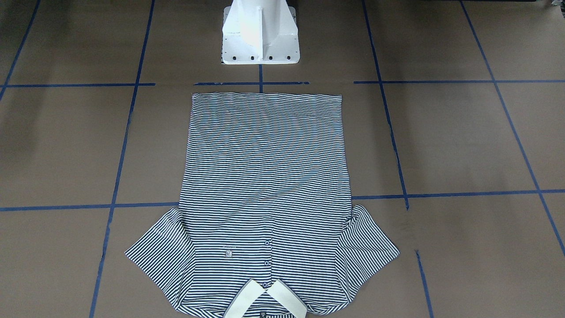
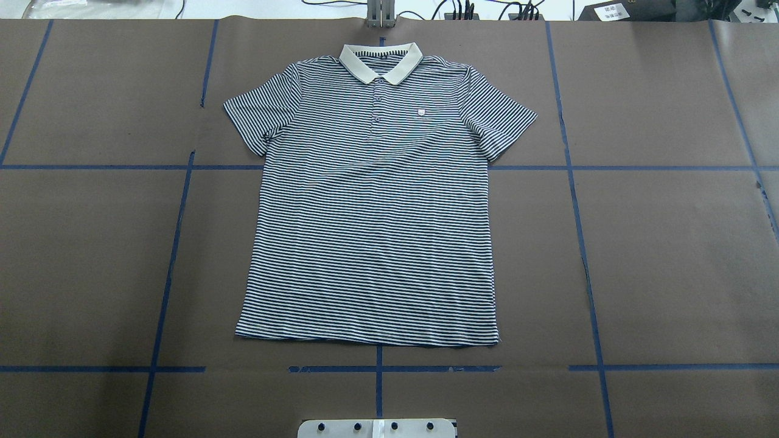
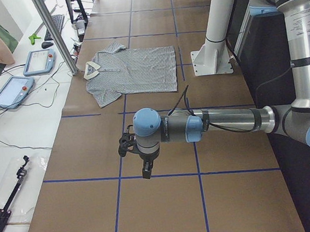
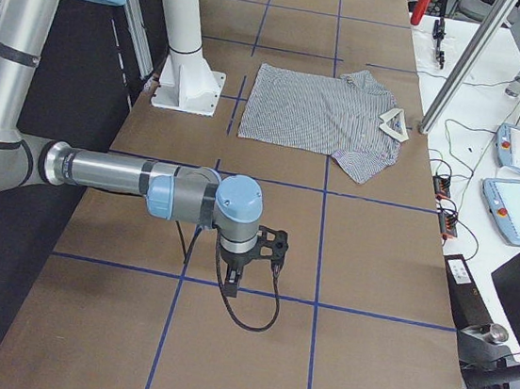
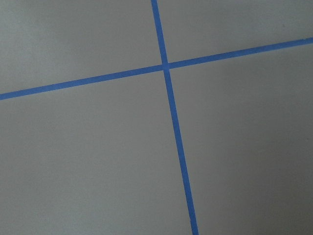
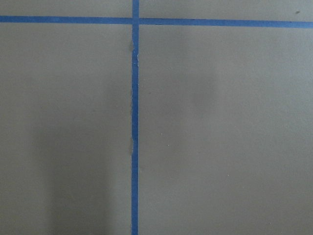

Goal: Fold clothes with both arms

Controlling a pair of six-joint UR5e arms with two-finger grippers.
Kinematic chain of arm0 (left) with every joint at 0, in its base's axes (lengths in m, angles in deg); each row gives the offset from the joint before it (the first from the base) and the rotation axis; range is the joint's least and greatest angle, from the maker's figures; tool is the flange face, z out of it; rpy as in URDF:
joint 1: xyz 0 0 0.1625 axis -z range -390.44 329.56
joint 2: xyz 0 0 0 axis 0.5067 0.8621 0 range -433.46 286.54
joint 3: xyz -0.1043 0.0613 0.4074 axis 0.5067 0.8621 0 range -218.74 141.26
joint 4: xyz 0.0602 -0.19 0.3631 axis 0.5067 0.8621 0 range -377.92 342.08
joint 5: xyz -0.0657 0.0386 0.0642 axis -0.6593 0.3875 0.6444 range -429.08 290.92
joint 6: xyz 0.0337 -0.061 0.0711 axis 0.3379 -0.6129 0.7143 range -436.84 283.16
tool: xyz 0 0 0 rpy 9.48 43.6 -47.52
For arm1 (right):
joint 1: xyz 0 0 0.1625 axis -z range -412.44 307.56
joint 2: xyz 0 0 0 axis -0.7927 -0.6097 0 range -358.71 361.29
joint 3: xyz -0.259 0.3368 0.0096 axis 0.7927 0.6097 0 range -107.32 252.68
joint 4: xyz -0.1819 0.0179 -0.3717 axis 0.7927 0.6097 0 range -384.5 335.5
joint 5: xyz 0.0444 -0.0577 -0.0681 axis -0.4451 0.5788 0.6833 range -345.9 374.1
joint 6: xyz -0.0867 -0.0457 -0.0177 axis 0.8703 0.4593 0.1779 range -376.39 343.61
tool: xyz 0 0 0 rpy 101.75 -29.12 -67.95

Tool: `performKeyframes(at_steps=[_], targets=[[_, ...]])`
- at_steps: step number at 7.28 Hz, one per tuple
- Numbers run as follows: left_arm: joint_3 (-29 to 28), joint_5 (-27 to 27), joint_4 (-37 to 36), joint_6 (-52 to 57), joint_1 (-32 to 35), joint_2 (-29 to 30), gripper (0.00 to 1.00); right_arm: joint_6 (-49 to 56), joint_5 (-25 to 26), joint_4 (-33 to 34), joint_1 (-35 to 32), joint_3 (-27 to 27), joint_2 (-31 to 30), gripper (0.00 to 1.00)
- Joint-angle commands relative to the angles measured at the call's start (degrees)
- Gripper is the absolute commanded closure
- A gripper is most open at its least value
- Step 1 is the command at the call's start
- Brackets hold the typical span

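Shirt: soft knit short-sleeved polo shirt (image 2: pixel 371 213) in thin navy-and-white stripes, flat at mid-table, front up, sleeves spread.
Axis: long axis runs straight out from the white metal pedestal (image 1: pixel 260 35). The hem is nearest it and the plain cream collar (image 2: pixel 380 61) is at the far edge.
Writing: tiny chest logo (image 2: pixel 420 111), too small to read.
Surface: matte brown table cover (image 2: pixel 669 255) crossed by blue tape lines (image 5: pixel 168 107).
Left arm: black left gripper (image 3: pixel 145 170) points down over bare cover, well apart from the shirt; its opening cannot be told.
Right arm: black right gripper (image 4: pixel 233 281) likewise.

The brown table (image 2: pixel 669 255), gridded with blue tape (image 2: pixel 91 166), bears a striped polo shirt (image 2: pixel 371 213) lying flat.
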Motion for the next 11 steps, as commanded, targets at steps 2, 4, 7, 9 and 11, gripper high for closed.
performKeyframes(at_steps=[2, 4, 7, 9, 11], targets=[[0.8, 0.1, 0.2, -0.2, 0.0, 0.3, 0.00, 0.0, 0.0, -0.4, 0.1, -0.3, 0.5, 0.00], [1.5, 0.3, 2.4, -0.1, 0.0, 0.4, 0.00, -0.1, -0.1, -2.8, 0.9, -0.5, 0.5, 0.00], [0.8, 0.6, 15.5, -0.2, -0.8, 2.3, 0.00, -1.0, -6.9, -10.0, 2.5, 1.7, 9.2, 0.00], [-9.6, 1.1, 32.7, -0.6, -0.8, 12.4, 0.00, -0.5, -6.8, -12.0, 2.5, 6.7, 16.0, 0.00], [-16.0, 0.6, 39.0, -2.3, -0.8, 16.0, 0.00, -1.9, -6.7, -21.4, 2.5, 13.0, 19.7, 0.00]])
